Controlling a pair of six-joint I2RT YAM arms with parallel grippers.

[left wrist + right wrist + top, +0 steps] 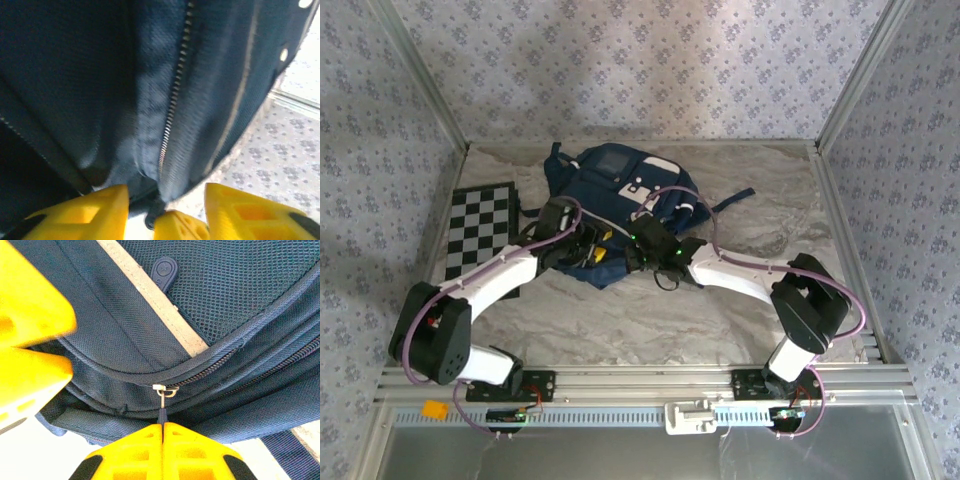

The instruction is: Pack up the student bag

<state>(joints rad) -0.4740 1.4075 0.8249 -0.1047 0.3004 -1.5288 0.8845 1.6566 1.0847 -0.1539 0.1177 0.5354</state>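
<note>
Currently both tools work at the near edge of the bag, which lies flat at the far middle of the tabletop.
Right tool is fully closed, its yellow fingertips pinching the dark zipper pull that hangs from a metal ring on the curved zip, with a grey stripe and a mesh panel above it. Left tool stands partly open, fingers apart. A fold of navy fabric with a zip line dips between them, and I can't tell whether it touches either finger. Checkerboard lies flat just left of the bag.
</note>
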